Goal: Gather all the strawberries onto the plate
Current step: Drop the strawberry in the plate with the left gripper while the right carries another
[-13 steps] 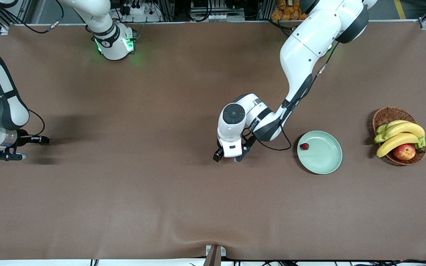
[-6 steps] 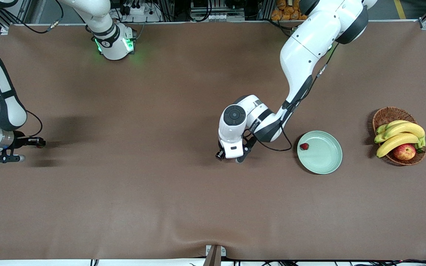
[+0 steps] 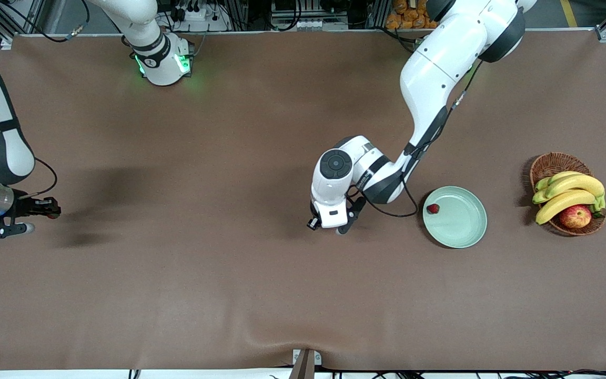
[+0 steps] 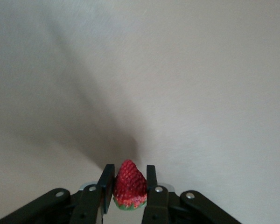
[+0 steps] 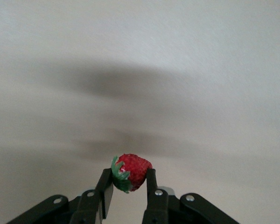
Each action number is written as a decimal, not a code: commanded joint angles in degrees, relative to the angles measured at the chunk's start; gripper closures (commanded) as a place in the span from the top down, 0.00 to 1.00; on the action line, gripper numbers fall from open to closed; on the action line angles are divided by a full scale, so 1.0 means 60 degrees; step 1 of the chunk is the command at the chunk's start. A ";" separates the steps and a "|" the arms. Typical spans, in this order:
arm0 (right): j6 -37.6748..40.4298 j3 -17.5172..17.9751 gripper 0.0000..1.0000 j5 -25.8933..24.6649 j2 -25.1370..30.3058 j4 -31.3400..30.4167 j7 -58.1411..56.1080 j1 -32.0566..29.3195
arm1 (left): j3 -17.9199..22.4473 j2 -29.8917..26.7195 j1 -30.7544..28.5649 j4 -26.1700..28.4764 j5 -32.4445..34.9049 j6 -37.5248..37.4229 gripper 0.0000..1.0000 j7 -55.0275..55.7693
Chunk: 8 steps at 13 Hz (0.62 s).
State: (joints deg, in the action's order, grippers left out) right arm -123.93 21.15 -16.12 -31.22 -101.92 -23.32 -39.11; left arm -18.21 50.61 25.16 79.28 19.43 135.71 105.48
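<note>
My left gripper is shut on a red strawberry, green cap toward the palm, over the brown table beside the plate, toward the right arm's end. The hand hides this berry in the front view. The pale mint-green plate holds one dark red strawberry near its rim. My right gripper is at the right arm's end of the table. It is shut on a third strawberry, which also shows in the front view, held above the cloth.
A brown wicker basket with bananas and a red-yellow apple stands at the left arm's end, past the plate. A ridge in the brown cloth runs near the front edge.
My right gripper has drawn further toward the right arm's end of the table with its strawberry. My left gripper has shifted slightly toward the plate, and has just closed on its berry.
</note>
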 commanded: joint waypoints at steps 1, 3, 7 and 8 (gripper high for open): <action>0.0118 0.0719 0.00 -0.0156 0.0179 -0.0109 -0.0535 -0.0102 | -0.0056 -0.1194 -0.0485 0.0320 0.0044 -0.0292 0.00 -0.0075; 0.0103 0.1116 0.00 -0.0098 0.0135 0.0051 -0.1355 -0.0044 | -0.0231 -0.2029 -0.0938 0.0584 0.0014 -0.0920 0.00 -0.0336; 0.0074 0.1834 0.00 -0.0082 0.0135 0.0067 -0.1329 0.0541 | -0.1677 -0.3538 -0.3233 0.1753 -0.0468 -0.1815 0.00 -0.1521; 0.0059 0.1952 0.00 -0.0068 0.0121 0.0067 -0.1314 0.0818 | -0.2320 -0.3890 -0.4169 0.2236 -0.0542 -0.2107 0.00 -0.2192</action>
State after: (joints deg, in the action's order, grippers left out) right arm -123.88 31.65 -16.11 -31.06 -101.61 -30.69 -36.35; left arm -26.44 33.06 9.01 84.71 18.12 124.53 97.56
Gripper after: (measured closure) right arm 0.665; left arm 0.683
